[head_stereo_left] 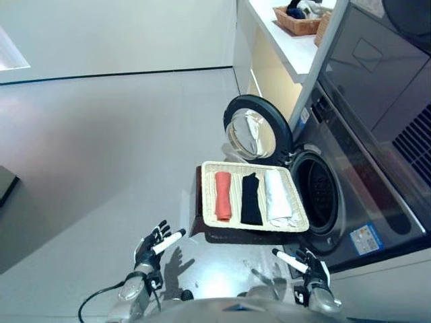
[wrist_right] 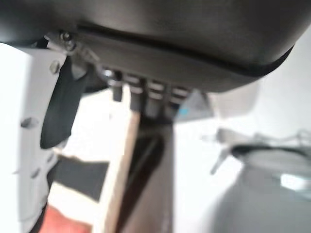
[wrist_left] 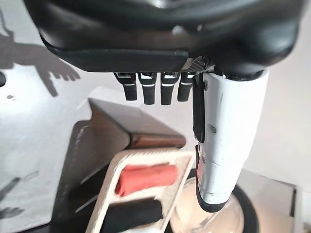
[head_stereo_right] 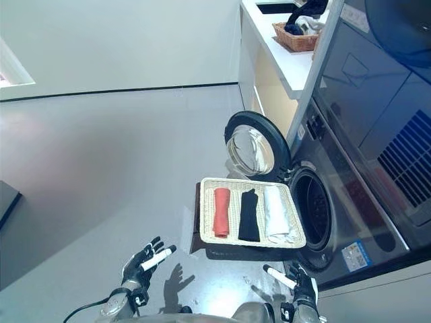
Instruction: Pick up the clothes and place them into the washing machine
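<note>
A shallow wicker basket (head_stereo_left: 210,195) rests on a low dark brown box (head_stereo_left: 199,217) beside the washing machine (head_stereo_left: 350,168). In it lie a folded red garment (head_stereo_left: 223,196), a black one (head_stereo_left: 251,199) and a white one (head_stereo_left: 277,196). The machine's round door (head_stereo_left: 254,128) stands open, and its dark drum (head_stereo_left: 316,192) is just right of the basket. My left hand (head_stereo_left: 151,250) is open and empty, low at the basket's near left. My right hand (head_stereo_left: 309,267) is open and empty, near the basket's near right corner. The left wrist view shows the red garment (wrist_left: 146,178) past the fingers.
A white counter (head_stereo_left: 286,40) at the back right holds another wicker basket (head_stereo_left: 296,20) with dark clothes. Grey floor (head_stereo_left: 101,155) spreads to the left. A dark object (head_stereo_left: 5,182) sits at the far left edge.
</note>
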### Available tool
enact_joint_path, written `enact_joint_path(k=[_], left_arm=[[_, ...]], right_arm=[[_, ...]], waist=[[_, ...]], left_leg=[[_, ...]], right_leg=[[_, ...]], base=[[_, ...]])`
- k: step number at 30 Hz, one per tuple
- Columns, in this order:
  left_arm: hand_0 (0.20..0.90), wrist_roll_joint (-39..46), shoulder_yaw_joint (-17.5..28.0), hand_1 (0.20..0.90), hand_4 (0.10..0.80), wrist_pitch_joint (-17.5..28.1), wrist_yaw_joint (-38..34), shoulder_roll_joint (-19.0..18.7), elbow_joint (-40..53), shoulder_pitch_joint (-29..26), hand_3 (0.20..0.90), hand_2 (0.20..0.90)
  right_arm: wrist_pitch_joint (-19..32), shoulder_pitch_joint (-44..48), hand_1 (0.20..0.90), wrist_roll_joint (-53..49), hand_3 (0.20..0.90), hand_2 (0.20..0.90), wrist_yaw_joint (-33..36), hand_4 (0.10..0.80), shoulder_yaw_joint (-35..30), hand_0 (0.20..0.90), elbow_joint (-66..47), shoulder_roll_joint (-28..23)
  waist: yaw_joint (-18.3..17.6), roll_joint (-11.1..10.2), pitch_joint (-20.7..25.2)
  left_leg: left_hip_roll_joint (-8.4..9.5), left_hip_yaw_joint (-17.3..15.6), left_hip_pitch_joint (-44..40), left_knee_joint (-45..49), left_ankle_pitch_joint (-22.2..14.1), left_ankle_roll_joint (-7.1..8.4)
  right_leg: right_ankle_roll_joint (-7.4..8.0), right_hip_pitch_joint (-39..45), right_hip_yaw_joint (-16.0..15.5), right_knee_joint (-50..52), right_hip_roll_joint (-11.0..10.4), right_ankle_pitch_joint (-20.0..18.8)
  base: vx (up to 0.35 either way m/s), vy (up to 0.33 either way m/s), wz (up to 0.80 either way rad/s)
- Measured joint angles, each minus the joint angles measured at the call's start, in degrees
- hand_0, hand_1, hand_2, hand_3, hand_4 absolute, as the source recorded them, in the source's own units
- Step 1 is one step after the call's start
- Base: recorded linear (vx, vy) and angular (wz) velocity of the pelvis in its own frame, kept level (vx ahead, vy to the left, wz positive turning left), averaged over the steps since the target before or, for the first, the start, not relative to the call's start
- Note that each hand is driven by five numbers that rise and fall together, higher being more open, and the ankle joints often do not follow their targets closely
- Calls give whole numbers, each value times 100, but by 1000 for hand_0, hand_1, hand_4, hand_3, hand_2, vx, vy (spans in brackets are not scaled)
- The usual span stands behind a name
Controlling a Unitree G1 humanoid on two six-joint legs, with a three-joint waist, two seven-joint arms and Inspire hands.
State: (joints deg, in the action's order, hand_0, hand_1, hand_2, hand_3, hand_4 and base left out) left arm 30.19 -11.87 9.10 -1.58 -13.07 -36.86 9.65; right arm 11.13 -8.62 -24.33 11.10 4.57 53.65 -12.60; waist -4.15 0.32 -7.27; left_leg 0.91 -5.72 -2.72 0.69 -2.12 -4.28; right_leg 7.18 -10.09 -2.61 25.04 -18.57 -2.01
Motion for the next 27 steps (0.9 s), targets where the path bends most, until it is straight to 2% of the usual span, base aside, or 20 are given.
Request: enact_joint_path(k=[2, 3, 4, 5, 6, 7, 8, 9, 10, 11, 12, 13, 14, 15, 16, 18, 20, 22, 24, 27], left_arm=[[900, 1, 33, 900, 800, -2, -56, -134, -22, -1, 900, 900], [900, 1, 41, 900, 800, -2, -69, -137, -27, -2, 900, 900], [900, 7, 77, 900, 800, -1, -100, -134, -133, 9, 900, 900], [900, 6, 110, 900, 800, -2, -103, -128, -163, 8, 900, 900], [900, 6, 136, 900, 800, -3, -104, -117, -212, 31, 900, 900], [900, 6, 163, 900, 800, -3, -105, -77, -240, 49, 900, 900], [900, 7, 191, 900, 800, -3, -111, -55, -266, 57, 900, 900], [900, 7, 205, 900, 800, -2, -115, -4, -277, 90, 900, 900], [900, 7, 204, 900, 800, 0, -126, 8, -289, 154, 900, 900], [900, 7, 210, 900, 800, 1, -127, 5, -303, 218, 900, 900], [900, 14, 193, 900, 800, -8, -164, 89, -345, 226, 900, 900], [900, 18, 160, 900, 800, -9, -165, 202, -344, 238, 900, 900], [900, 24, 154, 900, 800, -9, -165, 303, -348, 266, 900, 900], [900, 56, 136, 900, 800, -9, -183, 379, -353, 275, 900, 900], [900, 119, 53, 900, 800, -9, -223, 401, -362, 229, 900, 900], [900, 203, 0, 900, 800, 2, -230, 399, -371, -12, 900, 900], [900, 233, -22, 900, 800, 2, -248, 375, -386, -202, 900, 900], [900, 306, -38, 900, 800, 7, -310, 379, -407, -354, 900, 900], [900, 344, -31, 900, 800, 21, -359, 348, -415, -422, 900, 900], [900, 408, -3, 900, 800, 25, -392, 314, -422, -371, 900, 900]], right_arm=[[2, 34, 900, -44, 900, 900, -13, 800, 60, 900, -72, 48], [4, 39, 900, -47, 900, 900, -14, 800, 59, 900, -84, 48], [3, 58, 900, -93, 900, 900, 1, 800, 53, 900, -85, 43], [4, 73, 900, -94, 900, 900, 2, 800, 52, 900, -86, 42], [4, 98, 900, -94, 900, 900, 0, 800, 55, 900, -87, 50], [4, 102, 900, -92, 900, 900, 0, 800, 63, 900, -89, 51], [3, 100, 900, -91, 900, 900, 1, 800, 63, 900, -88, 54], [-8, 68, 900, -93, 900, 900, 11, 800, 63, 900, -83, 54], [-8, 16, 900, -90, 900, 900, 10, 800, 59, 900, -83, 73], [-8, -53, 900, -92, 900, 900, 10, 800, 58, 900, -83, 113], [-2, -91, 900, -90, 900, 900, 16, 800, 40, 900, -71, 104], [-1, -76, 900, -94, 900, 900, 27, 800, 53, 900, -42, 18], [2, -70, 900, -94, 900, 900, 26, 800, 57, 900, -62, -60], [16, -45, 900, -93, 900, 900, 25, 800, 128, 900, -88, -157], [21, 92, 900, -95, 900, 900, 34, 800, 177, 900, -105, -232], [66, 299, 900, -105, 900, 900, 47, 800, 158, 900, -223, -296], [123, 496, 900, -152, 900, 900, 46, 800, 180, 900, -177, -300], [155, 607, 900, -202, 900, 900, 62, 800, 174, 900, -165, -305], [157, 672, 900, -218, 900, 900, 74, 800, 182, 900, -162, -270], [153, 632, 900, -327, 900, 900, 96, 800, 215, 900, -95, -228]], waist=[[-23, -6, -24], [-40, -16, -37], [-145, -11, -77], [-163, -30, -88], [-209, -15, -133], [-291, -31, -175], [-308, -36, -212], [-334, -90, -232], [-359, -154, -156], [-406, -267, -73], [-484, -246, -9], [-484, -135, 21], [-433, -28, 82], [-436, 74, 144], [-434, 195, 222], [-478, 220, 243], [-479, 186, 234], [-505, 192, 245], [-433, 196, 232], [-390, 129, 218]], left_leg=[[9, 69, 69, -65, 3, -56], [16, 89, 82, -66, 14, -73], [27, 170, 88, -75, 19, -81], [26, 213, 85, -77, 21, -83], [34, 314, 62, -83, 21, -81], [33, 373, 1, -104, 3, -52], [28, 429, -60, -137, -10, -29], [2, 486, -220, -224, -88, 99], [-12, 592, -260, -250, -149, 228], [-39, 712, -403, -409, -197, 315], [-201, 734, -455, -330, -207, 574], [-415, 703, -353, 237, -483, 779], [-612, 701, -265, 632, -768, 859], [-816, 722, -280, 681, -886, 918], [-958, 734, -267, 594, -927, 929], [-1188, 787, -277, 327, -823, 1049], [-1237, 792, -230, 326, -748, 1125], [-1279, 800, -177, 423, -680, 1164], [-1331, 832, -78, 534, -539, 1201], [-1341, 953, 113, 1008, -320, 1350]], right_leg=[[97, -130, -316, -747, 98, 150], [110, -132, -325, -939, 123, 145], [306, -117, -289, -1664, 205, 20], [384, -94, -284, -1923, 219, -40], [539, -113, -277, -2400, 244, -223], [655, -144, -265, -2673, 248, -334], [661, -125, -264, -2840, 254, -443], [681, -131, -309, -2821, 289, -467], [652, -79, -318, -2736, 350, -397], [432, -2, -338, -2582, 392, -480], [308, -38, -461, -2412, 473, -605], [268, -37, -552, -2267, 629, -588], [115, -9, -603, -2217, 795, -558], [-34, 19, -613, -2175, 988, -572], [-123, -21, -653, -2057, 1161, -490], [-274, -174, -789, -1900, 1331, -365], [-365, -247, -857, -1743, 1374, -288], [-293, -242, -915, -1590, 1417, -25], [-323, -238, -894, -1556, 1496, 102], [-487, -165, -761, -1549, 1520, 227]], base=[[283, -90, 4], [310, -99, 24], [223, -66, 21], [313, -68, 23], [213, -42, 18], [374, -111, 29], [279, -124, 40], [421, -255, 46], [317, -274, 56], [285, -313, 76], [174, -249, 76], [139, -221, 51], [112, -191, 17], [105, -203, 3], [116, -197, 12], [102, -185, 17], [99, -193, 16], [82, -151, 25], [140, -260, 20], [103, -205, 10]])
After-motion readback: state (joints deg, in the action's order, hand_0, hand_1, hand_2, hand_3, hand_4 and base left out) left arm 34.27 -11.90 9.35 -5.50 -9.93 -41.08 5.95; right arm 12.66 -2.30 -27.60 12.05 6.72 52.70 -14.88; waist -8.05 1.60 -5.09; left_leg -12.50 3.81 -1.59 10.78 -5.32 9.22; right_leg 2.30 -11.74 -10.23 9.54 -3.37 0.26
